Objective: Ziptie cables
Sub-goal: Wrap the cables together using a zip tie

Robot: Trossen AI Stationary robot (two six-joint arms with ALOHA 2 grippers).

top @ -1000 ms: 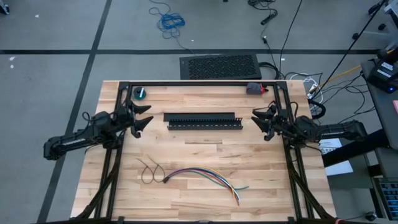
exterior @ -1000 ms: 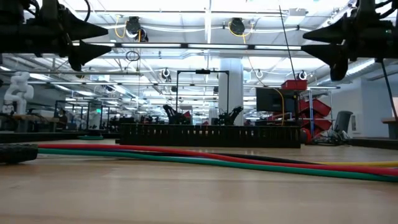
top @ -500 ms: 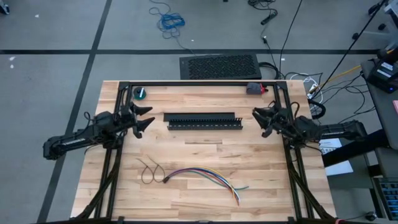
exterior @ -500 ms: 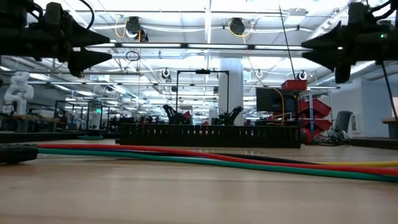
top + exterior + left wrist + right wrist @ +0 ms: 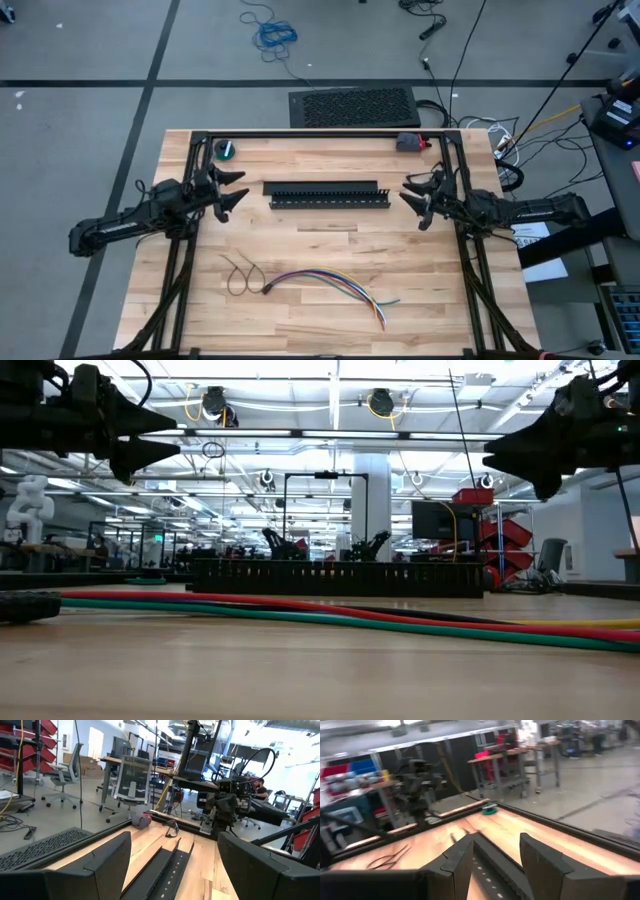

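Pale wood planks make up the bench [image 5: 330,250], edged by a dark metal frame. Across its far middle lies a black slotted duct [image 5: 328,193], running left to right, directly between the two grippers. The left gripper [image 5: 233,187] hangs above the bench just left of the duct's left end, its jaws spread open and holding nothing. The right gripper [image 5: 411,197] hangs just off the duct's right end, its jaws parted and also empty. On the near half of the bench, well apart from both grippers, the cables [image 5: 330,285] lie in a loose fan, gathered at their left end and spreading toward the right. Touching that gathered end, to its left, the zipties [image 5: 243,274] lie in thin dark loops. Near the far left corner sits a small round green and white thing [image 5: 227,150]; near the far right corner sits a small grey and red thing [image 5: 410,142]. Beyond the far edge, a black ribbed mat [image 5: 353,107] lies on the floor.
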